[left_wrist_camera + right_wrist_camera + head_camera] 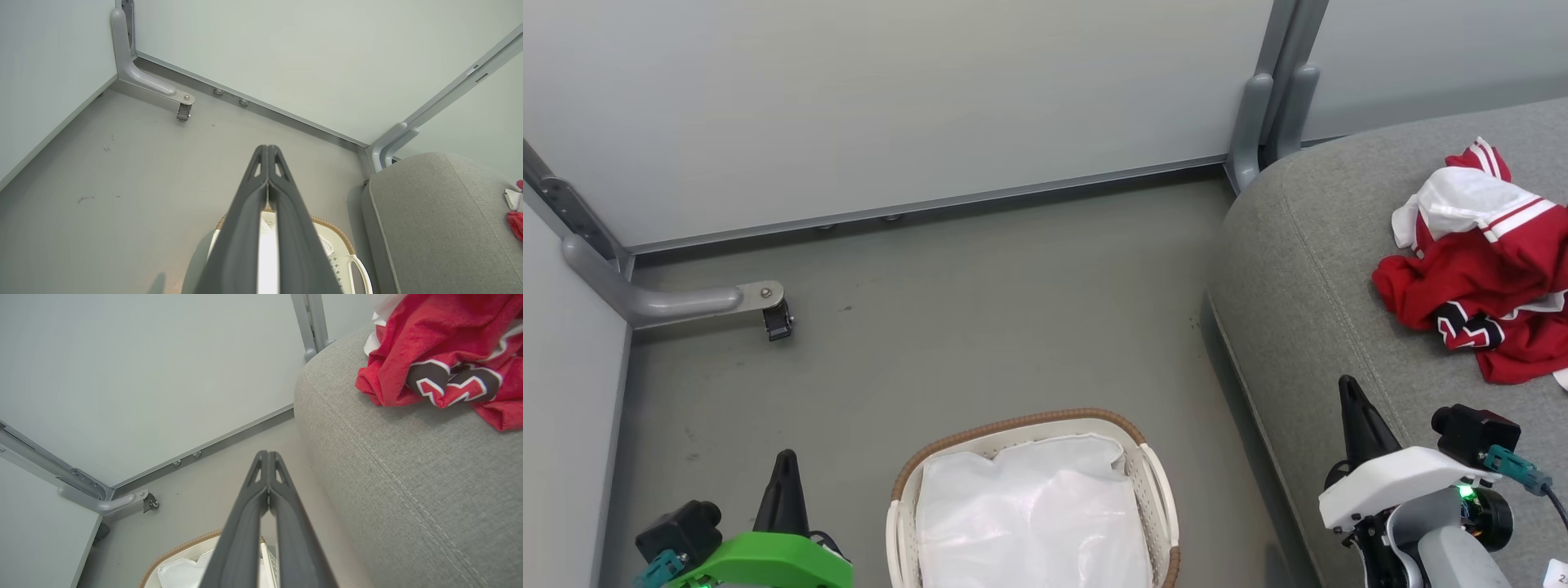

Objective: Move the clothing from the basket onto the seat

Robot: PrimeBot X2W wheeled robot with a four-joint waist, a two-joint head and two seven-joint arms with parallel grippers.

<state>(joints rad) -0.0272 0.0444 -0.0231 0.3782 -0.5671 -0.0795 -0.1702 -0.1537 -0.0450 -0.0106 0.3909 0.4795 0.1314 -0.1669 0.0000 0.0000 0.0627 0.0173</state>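
The red jersey with white stripes lies crumpled on the grey sofa seat at the right; it also shows in the right wrist view on the cushion. The white basket with its brown rim stands on the floor at bottom centre, holding just its white liner. My left gripper is shut and empty, left of the basket. My right gripper is shut and empty over the seat's front edge, short of the jersey. Both wrist views show shut fingertips.
Pale partition walls stand behind and to the left, with a grey metal foot and caster on the floor at left. Another grey post rises by the sofa's back corner. Grey floor spreads between walls, basket and sofa.
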